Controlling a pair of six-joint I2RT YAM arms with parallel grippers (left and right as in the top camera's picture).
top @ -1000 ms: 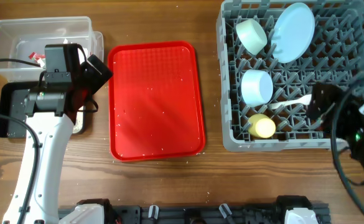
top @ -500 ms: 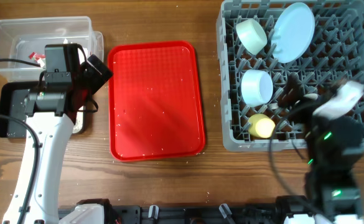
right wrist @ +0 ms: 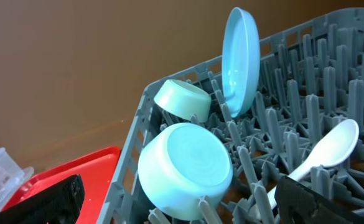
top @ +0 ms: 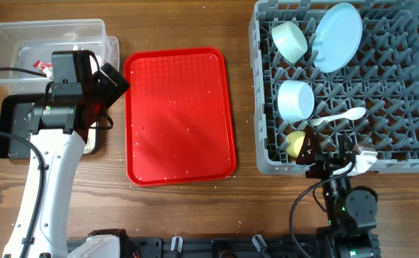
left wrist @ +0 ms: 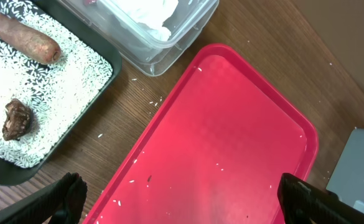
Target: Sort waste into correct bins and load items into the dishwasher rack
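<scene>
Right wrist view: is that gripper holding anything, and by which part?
Nothing is held. The right gripper is open and empty; the white plastic spoon lies free in the grey plastic pegged rack.

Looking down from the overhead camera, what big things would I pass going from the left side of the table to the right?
clear plastic tub → red tray → grey dishwasher rack

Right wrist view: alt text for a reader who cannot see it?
A grey dishwasher rack holds a pale-blue plate on edge, a near bowl and a far bowl tipped over, and a white spoon across the pegs.
</scene>
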